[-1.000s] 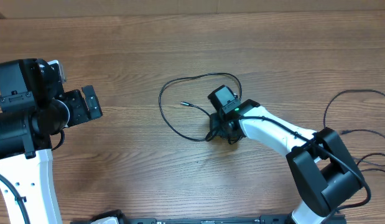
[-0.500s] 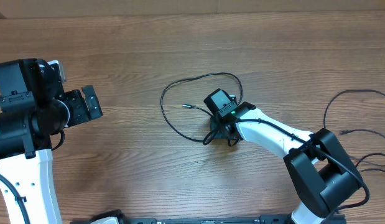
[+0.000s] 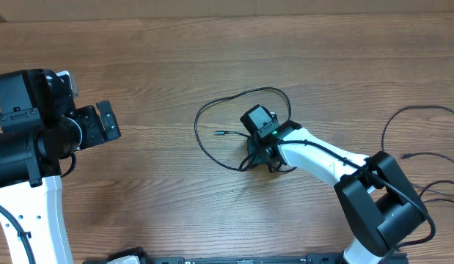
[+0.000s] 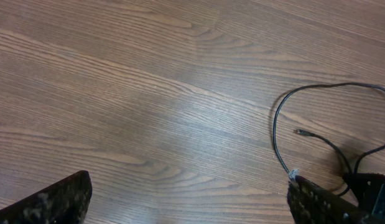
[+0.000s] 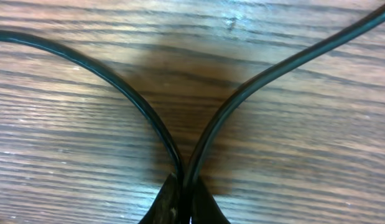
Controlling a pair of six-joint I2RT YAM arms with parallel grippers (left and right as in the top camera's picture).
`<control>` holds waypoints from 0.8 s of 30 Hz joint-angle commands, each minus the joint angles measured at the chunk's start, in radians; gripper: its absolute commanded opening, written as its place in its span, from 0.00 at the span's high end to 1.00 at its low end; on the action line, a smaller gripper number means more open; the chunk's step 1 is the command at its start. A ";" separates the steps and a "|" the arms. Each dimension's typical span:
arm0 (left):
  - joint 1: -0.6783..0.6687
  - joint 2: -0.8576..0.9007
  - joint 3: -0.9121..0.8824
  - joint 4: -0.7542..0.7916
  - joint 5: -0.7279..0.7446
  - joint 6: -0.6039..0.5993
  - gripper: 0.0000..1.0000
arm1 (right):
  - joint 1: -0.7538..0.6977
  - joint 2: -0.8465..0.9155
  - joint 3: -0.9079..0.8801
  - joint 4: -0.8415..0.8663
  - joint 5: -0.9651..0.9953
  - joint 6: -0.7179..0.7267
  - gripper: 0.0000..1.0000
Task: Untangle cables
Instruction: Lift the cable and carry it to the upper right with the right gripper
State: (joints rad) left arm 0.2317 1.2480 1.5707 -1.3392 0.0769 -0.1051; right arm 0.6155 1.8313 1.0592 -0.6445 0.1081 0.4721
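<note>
The right gripper (image 3: 262, 152) is down on the table (image 3: 175, 44) near its middle, its jaws clenched on two strands of the thin black cables (image 5: 117, 84) just where they run together into a V. From that pinch the cord sweeps out across the wood in a wide loop, with one small plug end (image 3: 218, 133) lying free inside it. The left gripper (image 3: 102, 123) hangs well apart at the table's left side, jaws released and holding nothing.
</note>
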 commanded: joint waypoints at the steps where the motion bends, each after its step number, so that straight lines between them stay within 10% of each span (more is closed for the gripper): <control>1: 0.005 -0.011 0.008 0.002 -0.006 0.000 0.00 | -0.041 0.026 0.074 -0.043 0.008 -0.009 0.96; 24: 0.005 -0.011 0.008 0.002 -0.006 0.000 0.00 | -0.703 0.005 0.888 -0.325 0.116 -0.013 0.96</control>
State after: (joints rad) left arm 0.2317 1.2480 1.5707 -1.3392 0.0769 -0.1051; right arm -0.0025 1.8549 1.9118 -0.9871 0.2012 0.4652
